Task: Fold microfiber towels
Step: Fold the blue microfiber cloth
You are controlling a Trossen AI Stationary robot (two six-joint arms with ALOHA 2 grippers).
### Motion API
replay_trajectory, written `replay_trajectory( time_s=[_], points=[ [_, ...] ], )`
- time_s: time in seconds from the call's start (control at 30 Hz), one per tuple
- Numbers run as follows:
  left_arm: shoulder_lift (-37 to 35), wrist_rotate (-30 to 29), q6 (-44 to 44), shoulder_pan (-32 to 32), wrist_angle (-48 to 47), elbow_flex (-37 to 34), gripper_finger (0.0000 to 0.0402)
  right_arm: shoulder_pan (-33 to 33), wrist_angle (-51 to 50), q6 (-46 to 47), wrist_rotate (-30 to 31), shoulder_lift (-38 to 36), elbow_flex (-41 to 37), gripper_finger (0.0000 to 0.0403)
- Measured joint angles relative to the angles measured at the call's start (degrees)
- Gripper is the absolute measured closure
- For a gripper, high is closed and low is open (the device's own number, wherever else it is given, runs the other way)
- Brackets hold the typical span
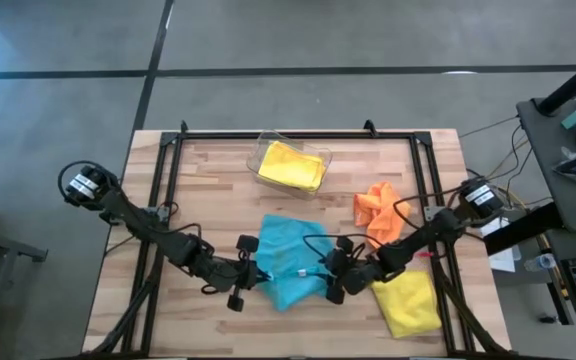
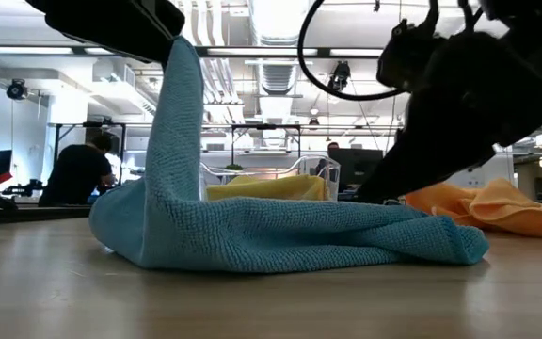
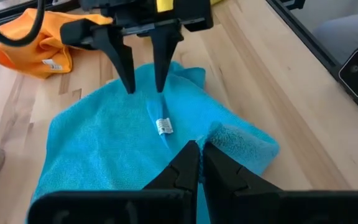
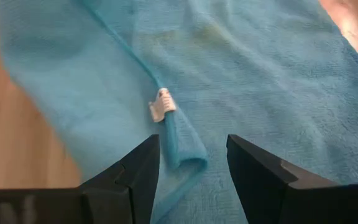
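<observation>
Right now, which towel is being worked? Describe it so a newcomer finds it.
On the wooden table, look at the near middle, between the two arms. The light blue towel lies there, one edge lifted by the shut left claw, the open right claw over it. It is the only blue cloth, with a small white tag.

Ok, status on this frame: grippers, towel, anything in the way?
Left gripper shut on blue towel, edge lifted. Right gripper open over its ridge by the tag. Nothing blocking; orange towel lies clear.

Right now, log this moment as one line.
left gripper: shut on blue towel, edge lifted | right gripper: open over towel fold | stage: folding
</observation>
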Motion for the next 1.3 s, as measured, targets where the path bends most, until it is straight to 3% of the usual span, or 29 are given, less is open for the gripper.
replay_trajectory(
  time_s=[0.4, 0.63, 1.07, 1.17, 1.3],
  points=[
    [-0.1, 0.0, -0.4, 0.0, 0.4, 0.0, 0.0401, 0.0, 2.9, 0.0, -1.8, 1.2, 0.1, 0.0225],
    [-0.1, -1.1, 2.6, 0.0, 0.5, 0.0, 0.0401, -1.6, 3.3, -0.4, -6.0, 3.2, 0.1, 0.0225],
    [-0.1, -2.0, 2.7, 1.2, 0.4, 0.0, 0.0401, -2.4, 4.9, -0.1, -5.3, 6.0, 0.1, 0.0225],
    [-0.1, -2.1, 2.9, 1.6, 0.3, 0.0, 0.0401, -2.4, 5.3, -0.9, -4.9, 5.9, 0.1, 0.0239],
    [-0.1, -3.8, 5.4, 2.5, 0.4, 0.0, 0.0402, -2.6, 5.3, -1.1, -4.7, 5.8, 0.1, 0.0295]
  ],
)
